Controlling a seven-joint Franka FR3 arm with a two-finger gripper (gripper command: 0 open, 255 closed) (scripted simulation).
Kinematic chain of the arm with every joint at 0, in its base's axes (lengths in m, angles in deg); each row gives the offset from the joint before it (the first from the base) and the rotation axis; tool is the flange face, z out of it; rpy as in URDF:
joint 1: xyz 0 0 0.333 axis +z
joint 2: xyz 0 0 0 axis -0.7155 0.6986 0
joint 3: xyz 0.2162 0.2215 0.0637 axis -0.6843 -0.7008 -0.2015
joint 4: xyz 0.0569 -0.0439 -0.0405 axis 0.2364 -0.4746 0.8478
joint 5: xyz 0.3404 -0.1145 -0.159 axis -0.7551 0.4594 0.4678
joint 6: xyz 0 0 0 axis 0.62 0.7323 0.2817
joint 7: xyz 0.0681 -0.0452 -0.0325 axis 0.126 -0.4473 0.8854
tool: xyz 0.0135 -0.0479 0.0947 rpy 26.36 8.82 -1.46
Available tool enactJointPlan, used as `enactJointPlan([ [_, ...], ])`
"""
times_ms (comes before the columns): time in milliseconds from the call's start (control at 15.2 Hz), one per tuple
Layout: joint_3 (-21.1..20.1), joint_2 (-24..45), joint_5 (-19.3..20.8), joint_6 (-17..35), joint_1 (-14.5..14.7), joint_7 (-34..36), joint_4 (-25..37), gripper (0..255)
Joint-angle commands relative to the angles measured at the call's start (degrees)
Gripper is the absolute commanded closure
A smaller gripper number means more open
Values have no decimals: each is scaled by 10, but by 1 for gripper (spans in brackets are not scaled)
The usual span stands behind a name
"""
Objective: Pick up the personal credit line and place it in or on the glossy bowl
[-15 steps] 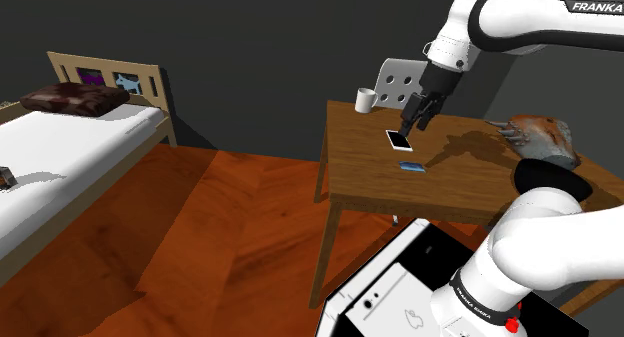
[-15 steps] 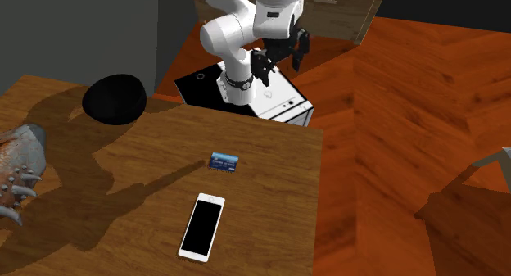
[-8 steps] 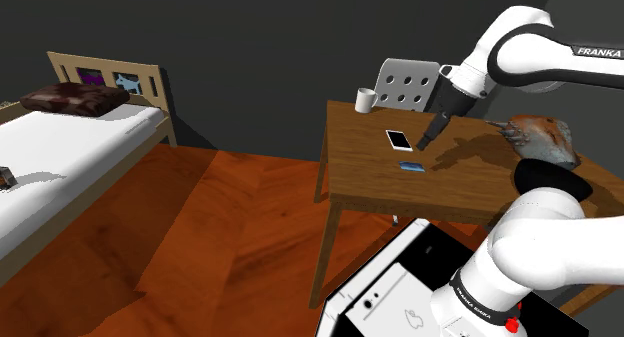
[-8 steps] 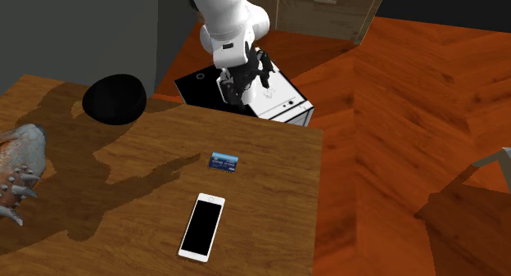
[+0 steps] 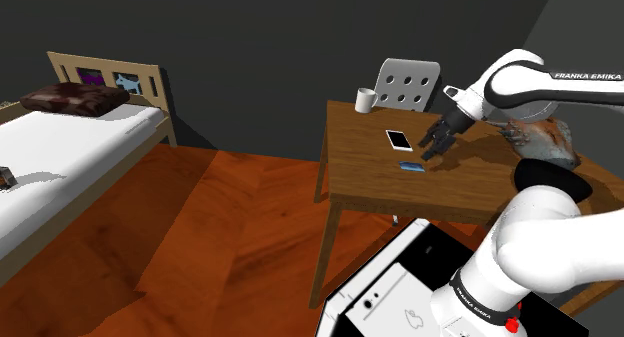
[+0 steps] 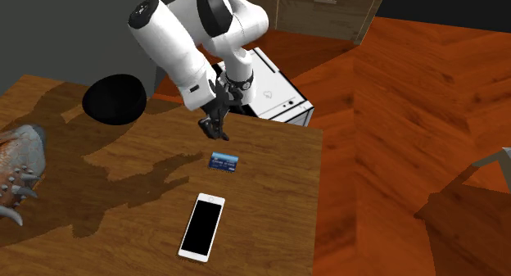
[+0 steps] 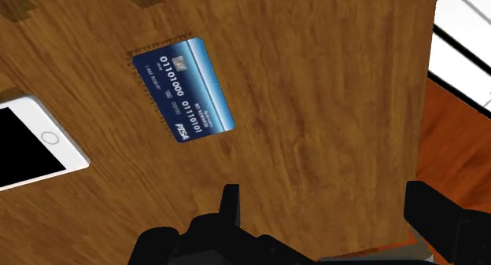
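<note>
A blue credit card (image 5: 411, 166) (image 6: 223, 161) (image 7: 182, 90) lies flat on the wooden table (image 5: 358, 180), near the edge that faces the stand. My gripper (image 5: 432, 145) (image 6: 217, 128) (image 7: 330, 224) hangs low over the table just beside the card, not touching it. Its two black fingers (image 7: 230, 210) stand apart with bare wood between them, so it is open and holds nothing. The glossy black bowl (image 6: 115, 99) (image 5: 553, 177) sits at the table edge nearest the stand, well away from the card.
A white phone (image 5: 399, 140) (image 6: 202, 225) (image 7: 31, 149) lies just past the card. A spiky shell-like object (image 5: 540, 135) (image 6: 16, 180) lies near the bowl. A white mug (image 5: 366, 100) stands at the far corner, a chair (image 5: 405, 85) behind it. A bed (image 5: 70, 145) is at the shoulder view's left.
The arm has come down lower over the table. The gripper now sits close beside the card. Card, phone and bowl have not moved.
</note>
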Motion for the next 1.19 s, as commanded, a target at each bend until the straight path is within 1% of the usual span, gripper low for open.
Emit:
enactJointPlan([
  [0,75,26,8,32,38,-80,17,0],
  [132,150,47,9,55,91,-152,44,0],
  [330,267,65,4,76,193,-254,96,0],
  [396,269,64,6,76,195,-253,97,0],
  [594,288,73,9,103,215,-253,86,0],
  [792,309,82,10,131,236,-253,77,0],
  [858,320,87,11,146,249,-253,73,0],
  [1122,320,87,11,146,249,-253,73,0],
])
